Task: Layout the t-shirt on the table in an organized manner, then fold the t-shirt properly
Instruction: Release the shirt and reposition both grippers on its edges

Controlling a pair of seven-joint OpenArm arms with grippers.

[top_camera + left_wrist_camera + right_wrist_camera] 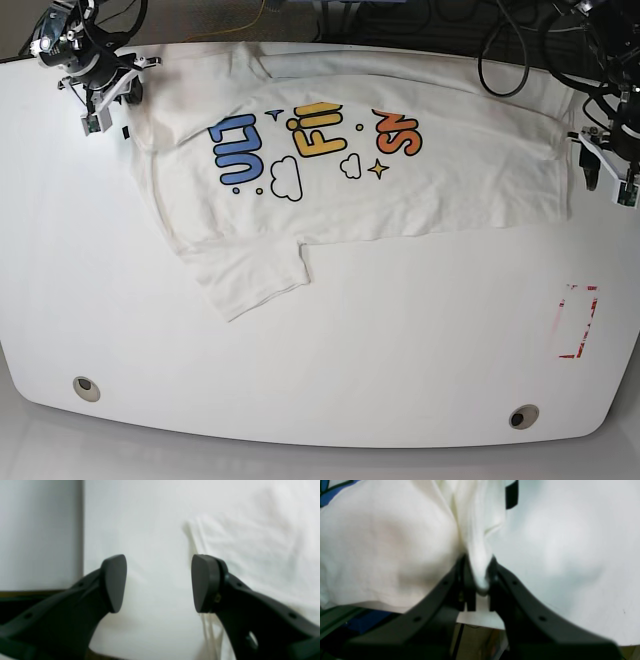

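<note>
Only showing print on the t-shirt (400,180), upside down in the base view: big letters looking like "ULT" in blue, "FIN" in yellow, "SN" in orange, rest getting lost in folds. Not carrying any readable writing elsewhere, wrist views being too blurry.

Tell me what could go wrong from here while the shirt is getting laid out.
1. Only the right gripper pinches the t-shirt. The left gripper is open beside the hem, so a pull now would probably drag the shirt rather than flatten it.
2. The right grip holds a thin bunched fold, which might slip out.
3. The near sleeve lies folded and crooked on the table; it could stay creased.
</note>
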